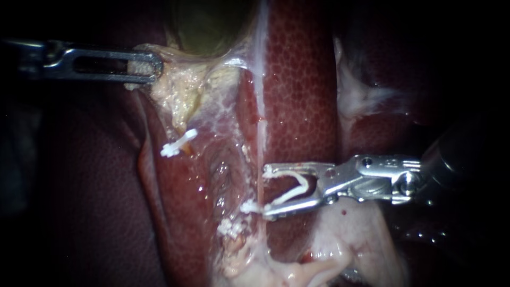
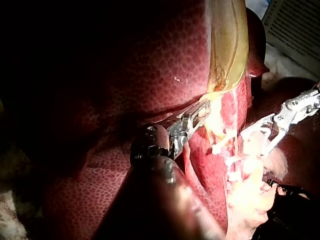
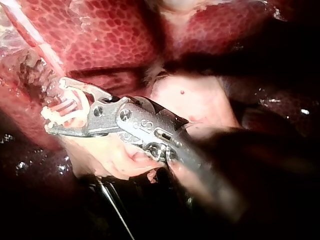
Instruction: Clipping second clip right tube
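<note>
right instrument (image 1: 267,190) claw holding open clip (image 1: 297,186) beside right tube (image 1: 260,186), left instrument (image 1: 153,66) claw gripping pale tissue (image 1: 175,90)

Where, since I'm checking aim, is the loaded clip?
Endoscope view, right of centre: the clip sits in the right instrument, its tips at the pale tube.

No words, numbers or signs can be read in any view, save an engraved letter S on the right instrument in the right wrist view. In the left wrist view, a pale sheet (image 2: 296,24) bearing rows of fine print lies beyond the liver (image 2: 150,65); its print is too small to read.
</note>
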